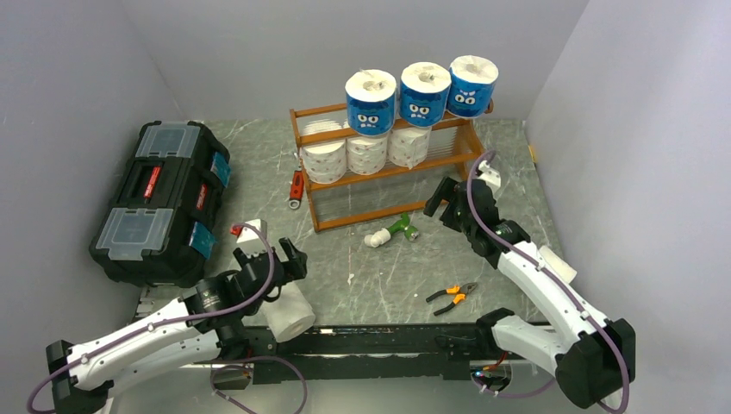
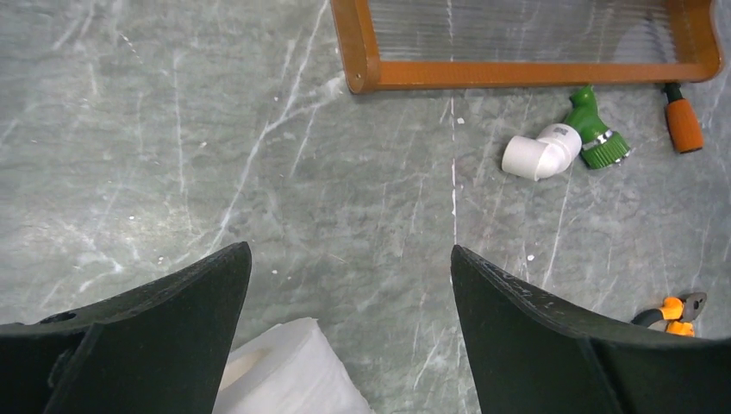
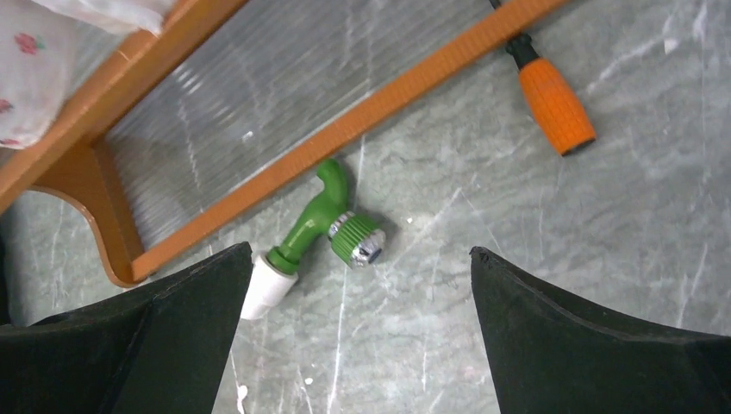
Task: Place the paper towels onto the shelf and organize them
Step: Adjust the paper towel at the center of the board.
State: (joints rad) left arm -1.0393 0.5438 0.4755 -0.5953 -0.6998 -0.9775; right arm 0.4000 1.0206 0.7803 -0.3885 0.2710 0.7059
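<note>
- Black toolbox (image 1: pixel 159 203): well left of the shelf (image 2: pixel 517 75), lids down.
- Left gripper (image 2: pixel 349 259): front-left of the shelf, well apart from it, over the table's near edge. Jaws spread wide, gripping nothing.
- Plain white roll (image 1: pixel 290 315): lying on the table under that gripper, by its left finger, not on the shelf.
- Red-handled tool (image 1: pixel 296 188): just beside the shelf's left end.
- Shelf, top tier: three blue-wrapped rolls (image 1: pixel 422 93) upright in a row.
- Shelf, middle tier: three white rolls (image 1: pixel 367 153) side by side, cores facing up.
- Green-and-white tool (image 1: pixel 392 231): on the table just in front of the shelf's front rail.
- Orange-handled tool (image 3: pixel 556 103): right of the green one, its shaft reaching to the front rail.
- Pliers (image 1: pixel 452 295): further out in front of the shelf, toward the arm bases.
- Right gripper (image 3: pixel 360 250): hovering at the shelf's front-right corner, above the green-and-white tool. Jaws fully apart, nothing held.
</note>
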